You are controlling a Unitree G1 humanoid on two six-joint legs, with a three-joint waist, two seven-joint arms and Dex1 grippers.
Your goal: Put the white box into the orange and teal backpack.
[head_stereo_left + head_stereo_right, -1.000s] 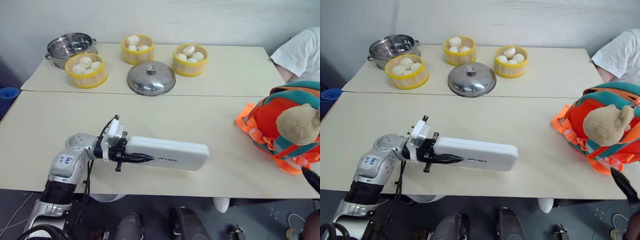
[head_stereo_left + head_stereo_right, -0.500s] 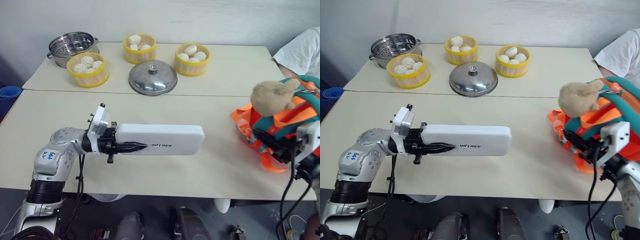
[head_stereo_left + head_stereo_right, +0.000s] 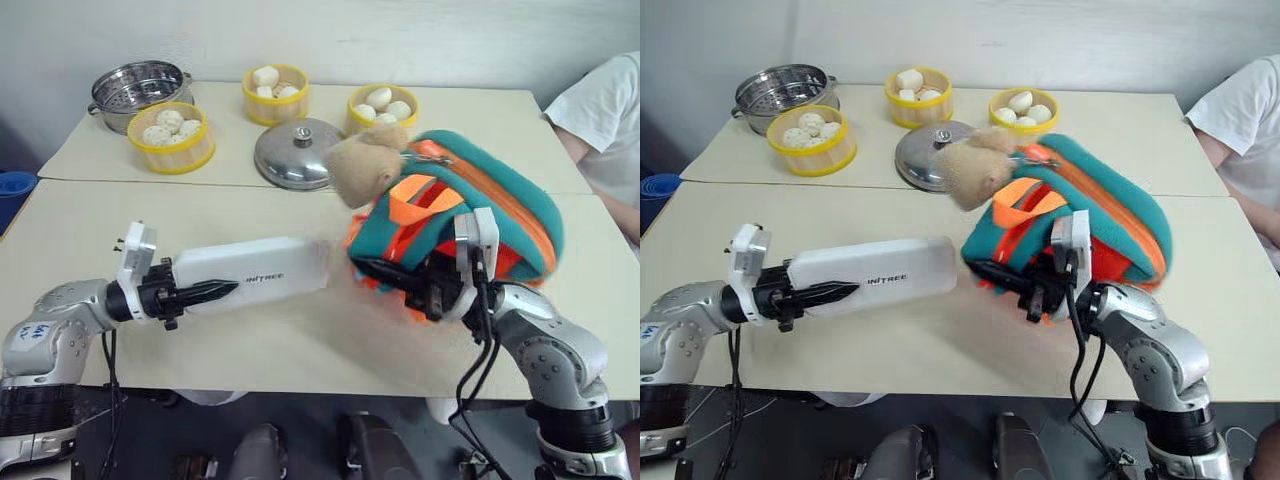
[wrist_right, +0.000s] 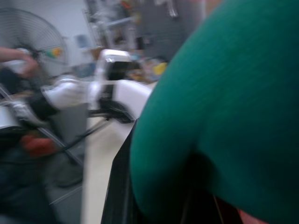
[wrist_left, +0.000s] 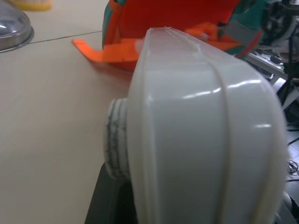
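Presently on view: one long, flat white plastic box (image 3: 252, 272) with rounded corners, a glossy ribbed shell and small dark lettering on top, held out level above the pale matte table (image 3: 300, 215). Left gripper (image 3: 215, 290), two black fingers pinched on the near end of that box, the rest of the box reaching away from it toward the backpack. One small rounded backpack (image 3: 470, 215), soft fabric, orange body, teal top and trim, lifted off the table and tilted, just beside the far end of the box; whether the two touch cannot be told. One tan plush toy (image 3: 365, 165), fuzzy, hanging at the backpack's upper side. Orange straps (image 5: 110, 51) trail from the bag onto the tabletop. Right gripper (image 3: 385, 275), fingers clamped narrow on the backpack's lower fabric. At the far side of the table: three round yellow steamer baskets (image 3: 172, 135), each holding white buns; one domed polished metal lid (image 3: 297, 152) with a knob; one perforated steel steamer pot (image 3: 135, 90). One person in a white shirt (image 3: 605, 115) sits at the right edge.
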